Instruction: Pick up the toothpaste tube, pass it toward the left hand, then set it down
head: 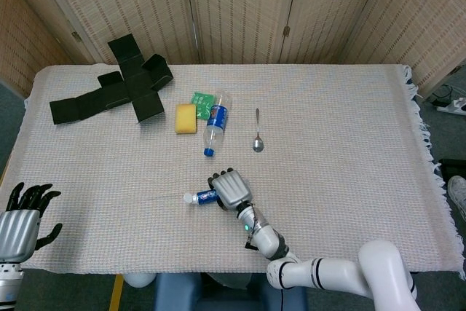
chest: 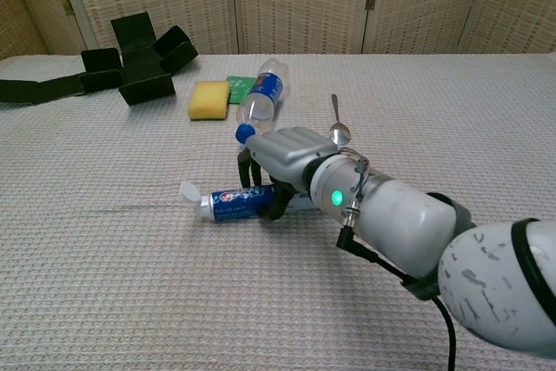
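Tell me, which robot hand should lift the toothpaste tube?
The right hand. Its fingers are already wrapped over the toothpaste tube in the middle of the table. The left hand sits far off at the table's near left corner, holding nothing, so it would probably have much further to travel.

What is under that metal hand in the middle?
A toothpaste tube: its capped end sticks out left of the right hand. Only part of the rest is covered by the fingers.

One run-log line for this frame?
stage: grasp | right robot hand: gripping toothpaste tube | tube: on table cloth | left robot hand: idle, open
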Motion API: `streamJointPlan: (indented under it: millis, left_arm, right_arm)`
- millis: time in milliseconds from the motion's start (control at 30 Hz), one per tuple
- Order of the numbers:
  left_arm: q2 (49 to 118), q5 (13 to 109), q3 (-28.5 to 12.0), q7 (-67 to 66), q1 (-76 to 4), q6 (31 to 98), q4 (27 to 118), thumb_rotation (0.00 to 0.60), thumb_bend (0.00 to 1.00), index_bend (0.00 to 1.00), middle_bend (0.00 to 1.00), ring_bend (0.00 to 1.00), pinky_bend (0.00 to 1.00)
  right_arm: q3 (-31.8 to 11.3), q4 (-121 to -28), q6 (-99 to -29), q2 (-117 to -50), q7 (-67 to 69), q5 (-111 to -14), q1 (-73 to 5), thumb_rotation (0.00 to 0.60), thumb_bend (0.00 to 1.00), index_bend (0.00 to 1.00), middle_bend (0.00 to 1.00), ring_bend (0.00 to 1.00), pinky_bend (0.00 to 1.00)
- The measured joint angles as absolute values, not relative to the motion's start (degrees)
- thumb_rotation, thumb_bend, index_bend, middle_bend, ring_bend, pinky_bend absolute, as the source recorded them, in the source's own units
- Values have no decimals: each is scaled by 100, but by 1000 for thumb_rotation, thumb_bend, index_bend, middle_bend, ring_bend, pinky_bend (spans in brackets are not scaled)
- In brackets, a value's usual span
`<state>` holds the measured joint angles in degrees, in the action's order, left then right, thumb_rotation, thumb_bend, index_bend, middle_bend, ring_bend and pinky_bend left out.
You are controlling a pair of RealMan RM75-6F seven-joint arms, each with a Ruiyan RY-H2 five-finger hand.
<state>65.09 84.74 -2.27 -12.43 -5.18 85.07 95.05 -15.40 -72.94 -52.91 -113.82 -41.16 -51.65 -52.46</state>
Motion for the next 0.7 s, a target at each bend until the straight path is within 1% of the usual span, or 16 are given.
streamJointPlan:
  millis: [200,333,400,467,567,633,700]
  left_arm:
    - [6516,8456,-225,-1207,-519,8491,9478,600,326,291,212,166,0]
    - [6524,8477,-222,-1174,-515,8509,9445,600,326,290,212,165,0]
    - [6526,8487,-226,-1156,-514,8523,9428,600,326,289,212,165,0]
    - [6525,8503,-235,-1131,-521,8531,9416,600,326,289,212,165,0]
    - [6514,8558,-248,-1106,-558,8524,9410,600,326,289,212,166,0]
    - [6505,8629,-260,-1097,-607,8509,9407,600,326,289,212,171,0]
    - [6496,8705,-272,-1081,-667,8483,9410,600,326,290,216,183,0]
  right_arm:
    - [-1481,-7179,-5312,-11445,-4154,-5132,-5303,600,382,459,419,399,329]
    - [-1473,-7113,-5333,-11505,-4118,-5145,-5331,600,428,504,452,434,356]
    - [-1475,-7074,-5344,-11528,-4076,-5180,-5345,600,480,548,488,480,390]
    - [-1480,-7056,-5354,-11536,-4008,-5231,-5352,600,547,608,540,552,450]
    - [-1482,-7062,-5386,-11517,-3875,-5343,-5341,600,621,686,606,641,525]
    - [-1477,-7099,-5415,-11474,-3777,-5436,-5320,600,663,728,638,685,563]
    - [-1464,-7195,-5455,-11386,-3644,-5551,-5277,600,695,754,656,703,588]
